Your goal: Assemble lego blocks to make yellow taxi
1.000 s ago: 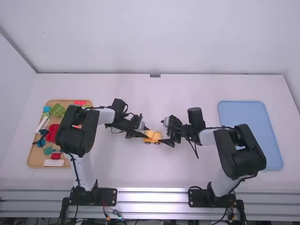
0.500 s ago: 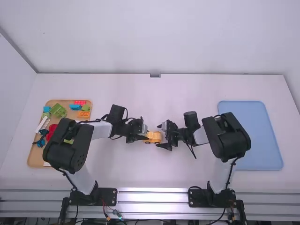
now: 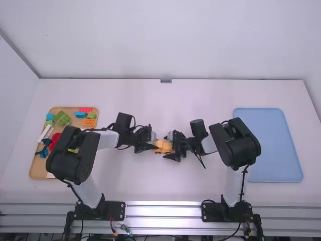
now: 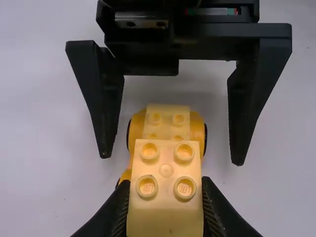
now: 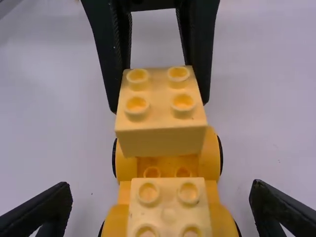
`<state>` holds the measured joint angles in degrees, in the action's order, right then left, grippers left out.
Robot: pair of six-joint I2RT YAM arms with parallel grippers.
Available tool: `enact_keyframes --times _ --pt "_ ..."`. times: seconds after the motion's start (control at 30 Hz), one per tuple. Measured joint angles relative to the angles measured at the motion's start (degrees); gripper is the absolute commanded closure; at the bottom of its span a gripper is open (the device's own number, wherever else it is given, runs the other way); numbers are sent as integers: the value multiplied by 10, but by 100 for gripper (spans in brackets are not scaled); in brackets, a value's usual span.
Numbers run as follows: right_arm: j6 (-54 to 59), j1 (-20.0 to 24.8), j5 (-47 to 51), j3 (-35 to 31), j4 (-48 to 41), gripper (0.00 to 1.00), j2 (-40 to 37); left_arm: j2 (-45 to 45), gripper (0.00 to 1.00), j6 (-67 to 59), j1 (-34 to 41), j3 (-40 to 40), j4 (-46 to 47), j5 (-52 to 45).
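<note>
High view: set above and behind the arms, looked forward and down; farthest back, took in the table (image 3: 165, 188) from tan tray (image 3: 37, 168) to blue tray (image 3: 273, 145). Left wrist view: close in, looked rightward and down past a held yellow block (image 4: 165, 217) to the right gripper (image 3: 166, 146). Right wrist view: also close, looked leftward and down to the left gripper (image 3: 156, 146). All three shared the wheeled yellow base (image 5: 168, 165).
</note>
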<state>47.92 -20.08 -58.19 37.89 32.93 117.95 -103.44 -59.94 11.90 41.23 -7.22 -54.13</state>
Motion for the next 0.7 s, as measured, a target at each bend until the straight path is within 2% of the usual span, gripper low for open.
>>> enact_keyframes --times 0.37,0.47,0.53,0.6,0.7 --pt "1 0 16 0 -2 19 0 -24 99 2 0 1 -9 -2" --pt "1 0 18 0 -2 29 0 -24 99 2 0 1 -13 0" --pt "1 0 17 0 -5 46 0 -24 99 2 0 1 -12 0" --pt "0 0 16 0 -5 53 0 -24 99 2 0 1 -11 0" --pt "1 0 13 0 -5 55 0 -24 99 2 0 1 -8 0"
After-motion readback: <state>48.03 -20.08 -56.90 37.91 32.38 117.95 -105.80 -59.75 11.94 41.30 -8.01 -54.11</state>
